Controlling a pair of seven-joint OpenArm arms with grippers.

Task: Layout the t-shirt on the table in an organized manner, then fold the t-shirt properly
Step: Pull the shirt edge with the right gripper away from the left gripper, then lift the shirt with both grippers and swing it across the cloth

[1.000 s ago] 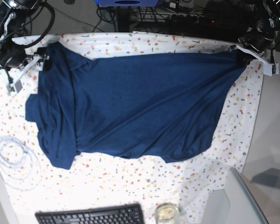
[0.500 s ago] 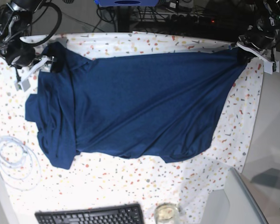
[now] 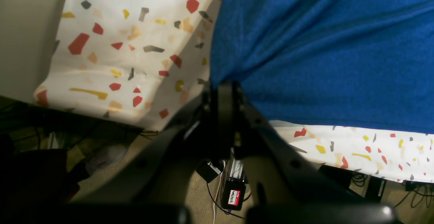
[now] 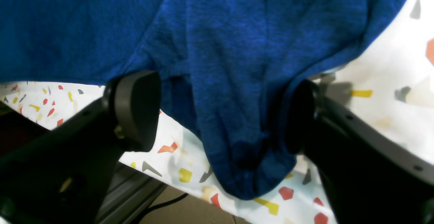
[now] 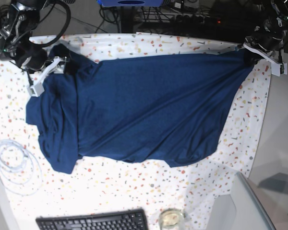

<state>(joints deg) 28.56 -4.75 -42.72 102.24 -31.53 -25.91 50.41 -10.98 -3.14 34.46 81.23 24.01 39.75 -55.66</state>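
t-shirt (image 5: 144, 108): spread across table (image 5: 134, 191), far corners at the two arms | left gripper (image 3: 223, 88): clenched on a shirt corner, seen only in left wrist view | right gripper (image 4: 220, 115): jaws apart astride a hanging fold, grip unclear | base view only: keyboard (image 5: 93, 221), cable coil (image 5: 14, 163); fingertips there too small to read

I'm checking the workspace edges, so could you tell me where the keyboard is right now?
In the base view the keyboard lies at the bottom edge, left of centre, on the table, below the t-shirt and beside a small glass jar.
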